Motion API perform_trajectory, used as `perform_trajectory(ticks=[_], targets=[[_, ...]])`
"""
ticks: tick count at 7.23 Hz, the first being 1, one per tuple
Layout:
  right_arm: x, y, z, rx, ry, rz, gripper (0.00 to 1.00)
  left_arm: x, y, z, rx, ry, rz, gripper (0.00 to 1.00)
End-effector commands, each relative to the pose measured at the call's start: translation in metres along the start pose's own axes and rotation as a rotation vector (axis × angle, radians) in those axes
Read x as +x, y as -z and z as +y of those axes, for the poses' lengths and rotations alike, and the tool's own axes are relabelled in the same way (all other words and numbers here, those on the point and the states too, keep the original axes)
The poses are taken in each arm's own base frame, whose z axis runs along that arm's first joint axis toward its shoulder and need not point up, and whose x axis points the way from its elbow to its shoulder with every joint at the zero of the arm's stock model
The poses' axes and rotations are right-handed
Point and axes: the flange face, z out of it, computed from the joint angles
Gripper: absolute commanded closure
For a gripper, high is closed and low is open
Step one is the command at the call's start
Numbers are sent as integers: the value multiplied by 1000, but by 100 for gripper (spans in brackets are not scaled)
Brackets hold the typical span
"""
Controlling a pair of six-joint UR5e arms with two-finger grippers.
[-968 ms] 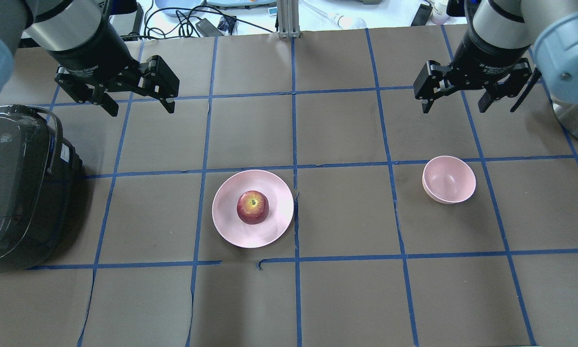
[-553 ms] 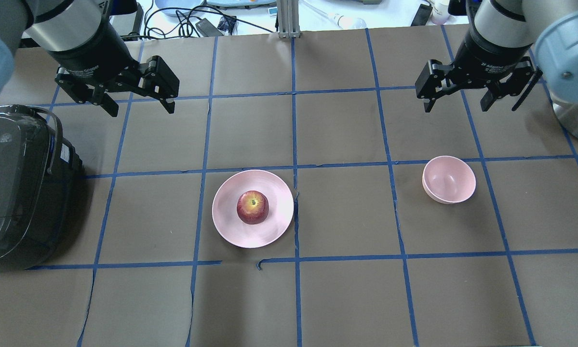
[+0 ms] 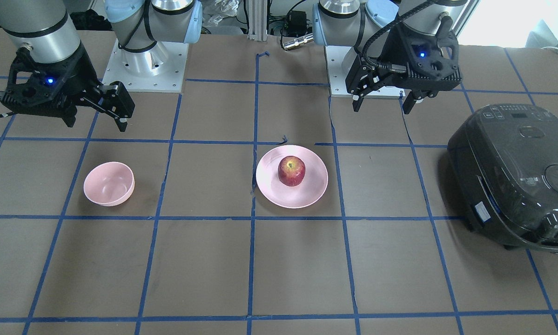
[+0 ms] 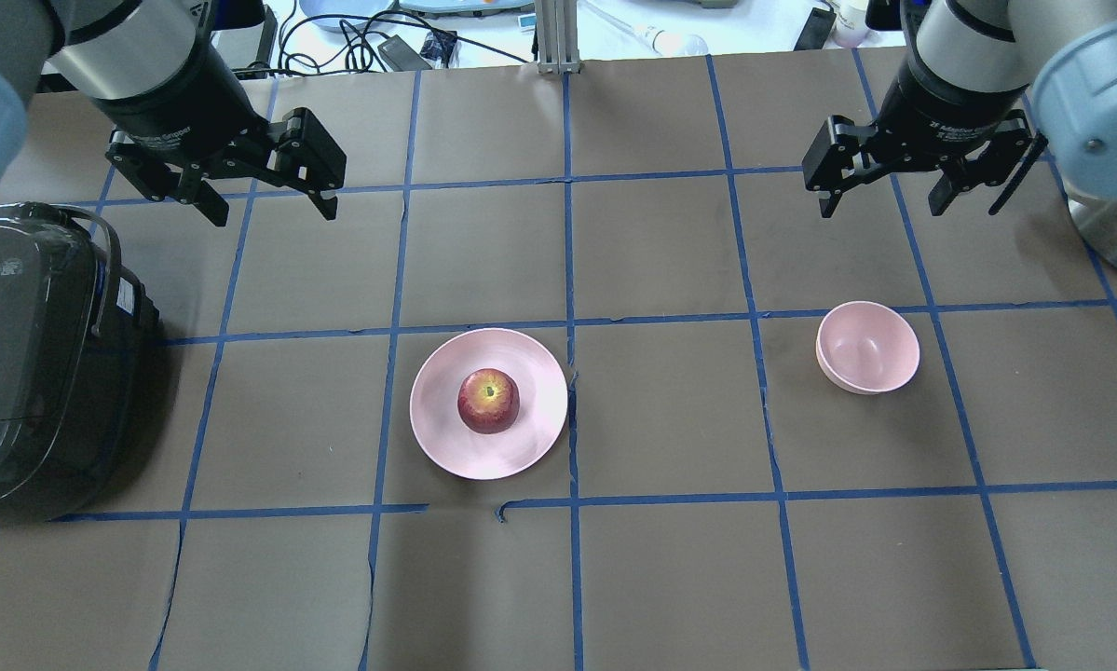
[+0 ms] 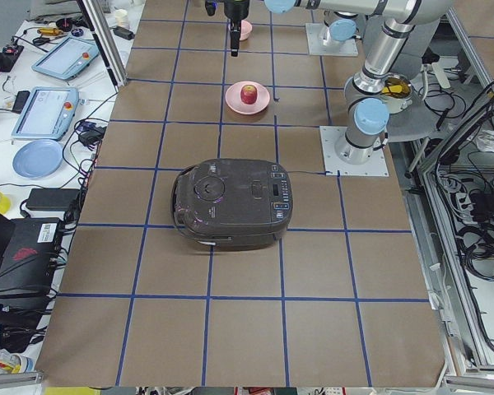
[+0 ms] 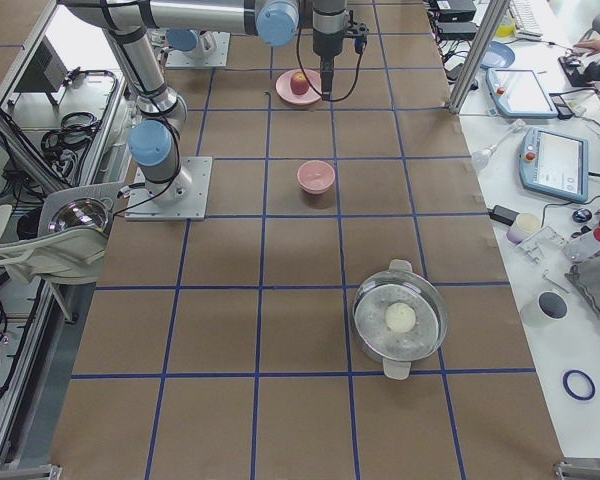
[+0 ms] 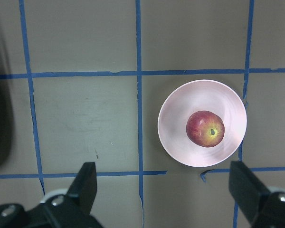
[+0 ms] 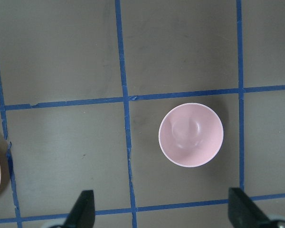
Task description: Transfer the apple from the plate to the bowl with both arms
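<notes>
Two tools, both spread wide and holding nothing. The left tool (image 4: 272, 210) hangs above the tabletop (image 4: 670, 578), beyond the plate (image 4: 442, 438) and well apart from it. Its wrist view looks straight down, with the plate right of centre between the fingers. The right tool (image 4: 879, 207) hangs the same way beyond the bowl (image 4: 867, 347). Its wrist view shows the bowl empty and right of centre between the fingers.

The apple (image 4: 488, 401) sits mid-plate, stem dimple up and yellow patch showing, with nothing touching it. Plate and bowl are well apart, with a full grid square between them.

The layout reads as deliberate. The plate is on the left arm's side and the bowl on the right arm's, so probably the left picks, passes mid-table, and the right drops it in. The jaws are wide open, likely because the fruit is round and fat. Both tools are high and pointing down, which gives each camera a clear look at its target before descent.

My call is that the task hasn't started and reaching for the fruit comes first.

The risks are that the apple rolls on the shallow plate if it's nudged off-centre, and the bowl is less than twice as wide as the fruit, so the release has to be centred. A dark rice cooker (image 4: 36, 363) sits near the left arm's side.
</notes>
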Motion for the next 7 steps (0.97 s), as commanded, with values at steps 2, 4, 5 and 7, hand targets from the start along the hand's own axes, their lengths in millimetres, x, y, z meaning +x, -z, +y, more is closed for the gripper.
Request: perform_trajectory(ticks=[2, 4, 5, 7], targets=[[0, -3, 0, -4, -1, 3, 0, -6, -4, 1, -32, 13, -4, 0], [0, -4, 0, -7, -1, 4, 0, -7, -21, -14, -51, 32, -2, 0], [1, 1, 0, 0, 1, 6, 0, -3, -34, -20, -75, 27, -24, 0], [6, -7, -5, -11, 4, 5, 0, 40, -77, -13, -156, 86, -33, 0]])
